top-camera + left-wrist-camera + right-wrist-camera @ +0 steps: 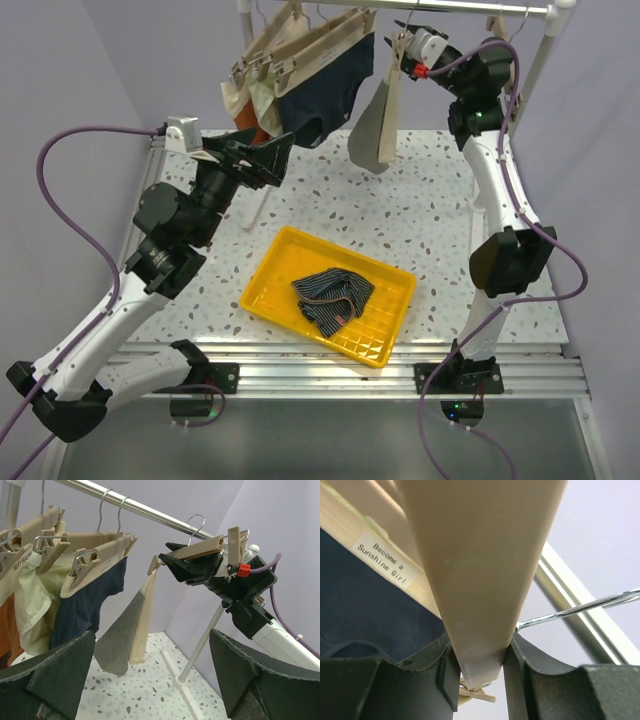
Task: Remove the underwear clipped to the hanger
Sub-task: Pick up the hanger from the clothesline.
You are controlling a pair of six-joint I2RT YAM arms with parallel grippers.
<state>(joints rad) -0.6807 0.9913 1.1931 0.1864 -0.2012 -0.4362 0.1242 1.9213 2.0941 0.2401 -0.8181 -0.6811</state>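
Note:
The grey-white underwear (pixel 375 130) dangles from a single clip at the left end of a beige hanger (pixel 200 547), and shows again in the left wrist view (pixel 122 635). My right gripper (pixel 415 48) is shut on that hanger's bar (pixel 480 580), which is squeezed between both fingers (pixel 445 675). Further left on the rail hang the navy underwear (pixel 87 605), a pale cream-green one (pixel 35 600) and an orange-red one (pixel 6 625), each clipped to its own hanger. Striped navy underwear (pixel 333 295) lies in the yellow tray (pixel 275 265). My left gripper (pixel 262 160) is open and empty, below the navy underwear.
The metal rail (pixel 450 8) runs across the back, its white upright (pixel 200 645) and foot standing on the speckled table. The yellow tray sits mid-table between the two arms. Purple cables loop beside both arms.

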